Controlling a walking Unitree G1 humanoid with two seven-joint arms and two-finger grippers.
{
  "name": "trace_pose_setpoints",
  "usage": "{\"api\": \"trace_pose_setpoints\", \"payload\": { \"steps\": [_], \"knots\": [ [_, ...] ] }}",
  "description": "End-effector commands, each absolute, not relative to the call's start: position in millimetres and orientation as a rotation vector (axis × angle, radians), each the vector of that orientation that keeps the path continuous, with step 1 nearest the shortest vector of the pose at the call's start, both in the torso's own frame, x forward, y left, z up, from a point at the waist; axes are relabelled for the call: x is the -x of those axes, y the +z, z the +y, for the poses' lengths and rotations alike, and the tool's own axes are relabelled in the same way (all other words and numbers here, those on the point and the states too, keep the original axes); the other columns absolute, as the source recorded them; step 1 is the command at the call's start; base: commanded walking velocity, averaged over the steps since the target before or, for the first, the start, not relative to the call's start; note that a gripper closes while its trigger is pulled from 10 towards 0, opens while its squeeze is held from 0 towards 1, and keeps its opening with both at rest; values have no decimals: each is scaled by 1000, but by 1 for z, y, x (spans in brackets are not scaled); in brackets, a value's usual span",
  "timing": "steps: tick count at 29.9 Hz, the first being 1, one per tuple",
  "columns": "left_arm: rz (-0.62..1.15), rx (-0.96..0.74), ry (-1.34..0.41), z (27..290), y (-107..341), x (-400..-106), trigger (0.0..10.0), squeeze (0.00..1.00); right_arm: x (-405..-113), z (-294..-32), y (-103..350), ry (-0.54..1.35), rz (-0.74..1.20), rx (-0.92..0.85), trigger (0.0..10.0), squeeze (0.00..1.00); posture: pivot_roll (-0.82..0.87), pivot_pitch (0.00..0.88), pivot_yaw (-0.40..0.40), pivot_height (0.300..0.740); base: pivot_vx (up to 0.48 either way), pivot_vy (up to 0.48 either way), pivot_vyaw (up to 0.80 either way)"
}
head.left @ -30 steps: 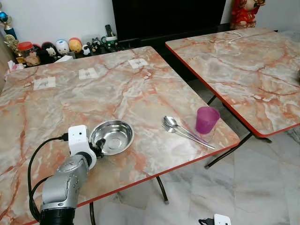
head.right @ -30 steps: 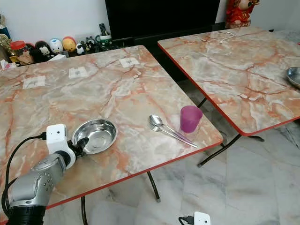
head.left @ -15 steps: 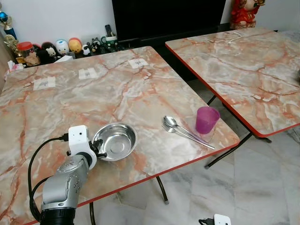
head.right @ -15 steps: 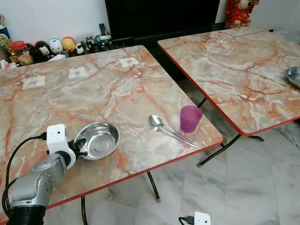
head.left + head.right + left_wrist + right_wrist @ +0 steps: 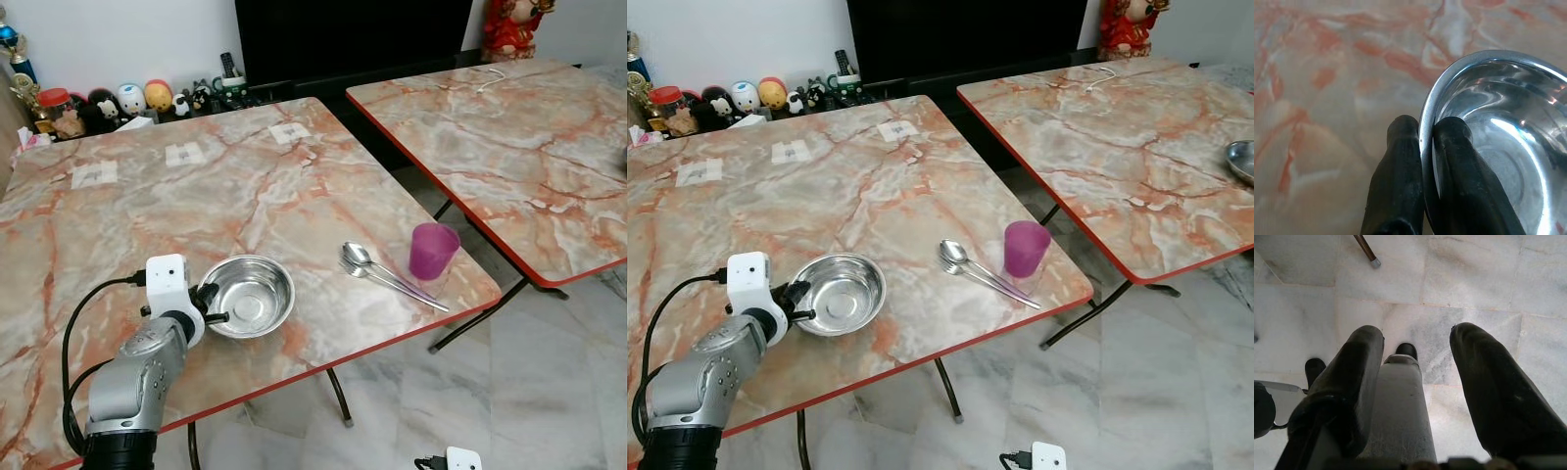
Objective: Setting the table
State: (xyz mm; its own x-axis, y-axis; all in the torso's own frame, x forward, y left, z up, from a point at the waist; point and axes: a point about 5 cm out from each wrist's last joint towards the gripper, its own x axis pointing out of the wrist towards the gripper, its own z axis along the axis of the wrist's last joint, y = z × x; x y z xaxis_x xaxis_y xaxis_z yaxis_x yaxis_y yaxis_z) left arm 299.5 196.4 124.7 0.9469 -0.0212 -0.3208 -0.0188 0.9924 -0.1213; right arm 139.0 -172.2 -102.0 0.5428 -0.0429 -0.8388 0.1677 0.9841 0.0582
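A steel bowl (image 5: 250, 295) rests on the near marble table (image 5: 196, 206), close to its front edge. My left gripper (image 5: 211, 306) is shut on the bowl's left rim; in the left wrist view its black fingers (image 5: 1400, 186) pinch the rim of the bowl (image 5: 1498, 161) from both sides. A spoon and a fork lie side by side to the bowl's right. A purple cup (image 5: 432, 250) stands upright just beyond them, near the table's right corner. My right gripper (image 5: 1418, 350) hangs open over the floor.
A second marble table (image 5: 509, 127) stands to the right across a narrow gap, with another steel dish (image 5: 1242, 159) at its right edge. Paper labels (image 5: 183, 153) lie on the near table's far side. Figurines (image 5: 118, 101) line the wall shelf behind. Marble floor (image 5: 509, 401) lies below.
The bowl has slid to the right along the table, toward the spoon and fork, with my left gripper holding its rim. Spoon, fork, cup and right arm have not moved.
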Motion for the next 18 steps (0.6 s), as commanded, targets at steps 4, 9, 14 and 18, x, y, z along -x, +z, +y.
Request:
{"api": "trace_pose_setpoints", "payload": {
  "steps": [4, 9, 14, 18],
  "knots": [
    [259, 168, -7, 194, 120, -295, 0, 0, -136, -173, -103, -124, 1007, -133, 10000, 0, 93, 0, 0, 740, 0, 0, 0],
    [155, 349, 21, 194, 122, -289, 0, 0, -135, -174, -103, -124, 1008, -127, 10000, 0, 87, 0, 0, 740, 0, 0, 0],
    [88, 507, 37, 195, 123, -286, 10000, 0, -134, -174, -104, -122, 1010, -123, 10000, 0, 85, 0, -5, 740, 0, 0, 0],
    [50, 589, 45, 195, 123, -285, 10000, 0, -133, -175, -104, -123, 1011, -122, 10000, 0, 84, 0, -7, 740, 0, 0, 0]
  ]
}}
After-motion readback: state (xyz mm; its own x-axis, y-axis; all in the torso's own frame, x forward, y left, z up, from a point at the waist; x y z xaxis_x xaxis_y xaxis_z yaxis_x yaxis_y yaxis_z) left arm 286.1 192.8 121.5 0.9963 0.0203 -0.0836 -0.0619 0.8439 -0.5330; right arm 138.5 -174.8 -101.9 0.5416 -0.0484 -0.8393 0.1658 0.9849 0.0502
